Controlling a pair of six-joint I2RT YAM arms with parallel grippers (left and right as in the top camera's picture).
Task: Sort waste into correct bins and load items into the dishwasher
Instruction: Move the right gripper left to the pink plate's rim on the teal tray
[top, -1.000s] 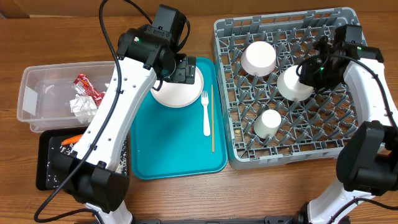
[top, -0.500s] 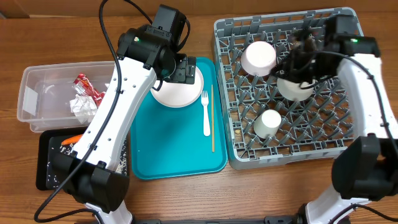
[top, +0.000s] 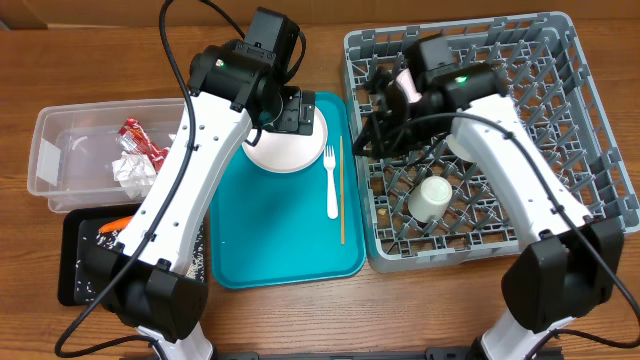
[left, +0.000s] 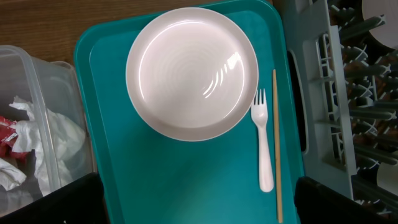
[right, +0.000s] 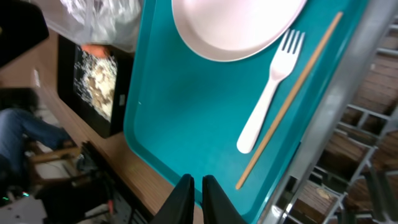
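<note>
My left gripper (top: 284, 112) is open and empty, held above the white plate (top: 283, 152) on the teal tray (top: 270, 235). In the left wrist view the plate (left: 193, 71), white fork (left: 264, 143) and wooden stick (left: 275, 143) lie below my open fingers (left: 199, 208). My right gripper (top: 373, 135) is shut and empty at the grey rack's (top: 560, 215) left edge. Its view shows the shut fingers (right: 198, 196) over the tray, with the fork (right: 267, 93) and stick (right: 289, 102) beside them. A cup (top: 434, 197) and two partly hidden bowls sit in the rack.
The clear tub (top: 60, 125) at the left holds a crumpled napkin (top: 130, 170) and the red wrapper (top: 140, 138). The black tray (top: 75, 265) in front of it holds the carrot (right: 93, 50) and crumbs (right: 99, 81).
My right arm has swung left from the bowl at the rack's right side to the rack's left edge by the teal tray. The left arm has not moved.
</note>
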